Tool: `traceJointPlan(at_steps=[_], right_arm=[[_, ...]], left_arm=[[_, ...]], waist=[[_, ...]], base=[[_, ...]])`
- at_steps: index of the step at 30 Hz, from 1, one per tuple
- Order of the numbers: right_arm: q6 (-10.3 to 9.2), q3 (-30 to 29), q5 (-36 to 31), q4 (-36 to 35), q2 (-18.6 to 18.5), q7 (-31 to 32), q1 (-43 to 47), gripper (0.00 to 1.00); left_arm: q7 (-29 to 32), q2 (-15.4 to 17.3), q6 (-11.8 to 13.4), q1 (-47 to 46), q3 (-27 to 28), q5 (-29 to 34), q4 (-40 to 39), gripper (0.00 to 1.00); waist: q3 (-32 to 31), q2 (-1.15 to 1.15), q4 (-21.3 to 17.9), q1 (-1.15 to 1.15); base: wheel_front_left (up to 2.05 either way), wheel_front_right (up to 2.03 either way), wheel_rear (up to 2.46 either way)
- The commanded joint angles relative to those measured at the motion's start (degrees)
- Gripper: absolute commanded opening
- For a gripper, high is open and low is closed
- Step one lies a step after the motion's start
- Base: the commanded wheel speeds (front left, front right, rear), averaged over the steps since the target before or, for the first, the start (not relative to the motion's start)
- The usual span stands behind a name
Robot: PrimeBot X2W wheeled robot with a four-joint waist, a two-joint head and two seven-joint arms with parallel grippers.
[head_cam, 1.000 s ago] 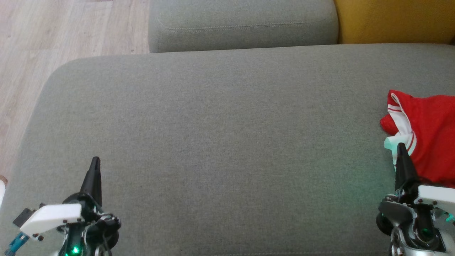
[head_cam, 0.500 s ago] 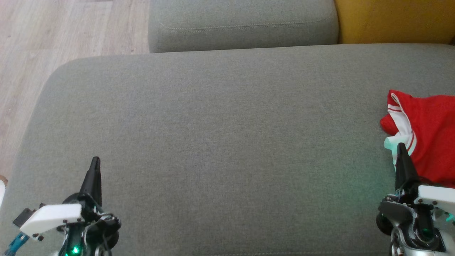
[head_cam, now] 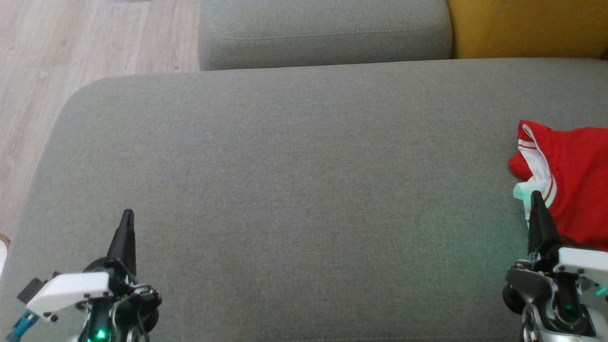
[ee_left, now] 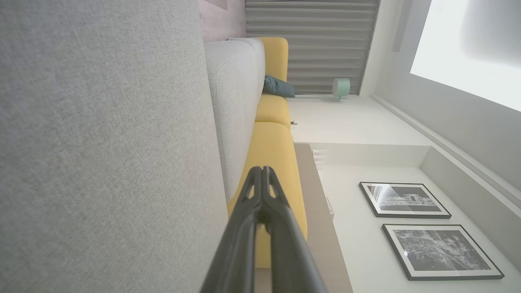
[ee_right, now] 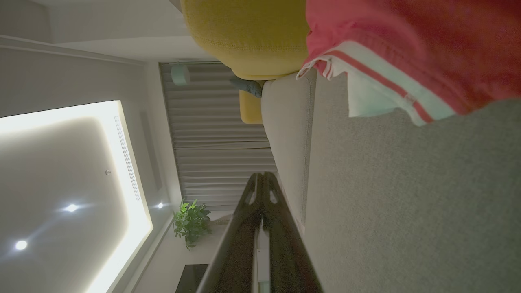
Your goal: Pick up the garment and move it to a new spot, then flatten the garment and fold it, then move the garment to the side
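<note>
Garment (head_cam: 574,185) is lying bunched at the sofa's (head_cam: 285,166) right edge.
Left end effector (head_cam: 127,214) and right end effector (head_cam: 536,195) are hovering clenched, empty, leaving the middle free.

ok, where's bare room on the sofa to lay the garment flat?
Free: the whole middle of the grey seat cushion, from the left end effector across to the right end effector, back to the grey back cushion. Crowded: the right edge, where the red garment lies bunched.

Head view's evenly lit, faint green glow on the sofa (head_cam: 456,237); right wrist view's dim, ceiling panel (ee_right: 73,171) glaring.
</note>
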Motion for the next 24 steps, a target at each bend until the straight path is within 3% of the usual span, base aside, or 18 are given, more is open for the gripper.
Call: traceJointPlan(at_steps=[1,24], right_arm=[[0.23,1.2,0.4,-2.2,-0.4,0.3,-1.2,0.0],[0.23,1.2,0.4,-2.2,-0.4,0.3,-1.2,0.0]], left_arm=[[0.4,0.8,-0.4,-3.3,2.0,-0.3,-2.2,0.0],[0.4,0.8,-0.4,-3.3,2.0,-0.3,-2.2,0.0]], waist=[[0.0,0.0,0.0,0.0],[0.0,0.0,0.0,0.0]], base=[[0.0,0.0,0.0],[0.0,0.0,0.0]])
